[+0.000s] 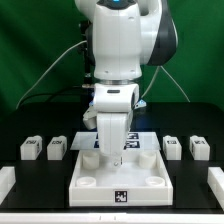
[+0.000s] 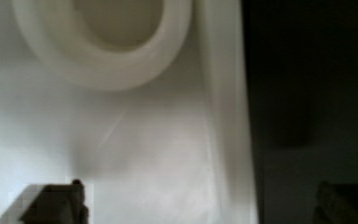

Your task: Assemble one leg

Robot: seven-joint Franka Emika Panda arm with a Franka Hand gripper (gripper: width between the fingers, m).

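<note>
Four small white legs with black-and-white tags stand on the black table: two at the exterior view's left and two at its right. My gripper touches none of them. It is low over the far middle part of the large white tray-like panel. In the wrist view the gripper is open and empty. One fingertip is over the panel and the other is over the dark table beyond the panel's edge. A round socket in the panel lies ahead.
The marker board lies just behind the panel, partly hidden by the arm. White blocks sit at the front left and front right corners of the exterior view. Cables hang behind the arm.
</note>
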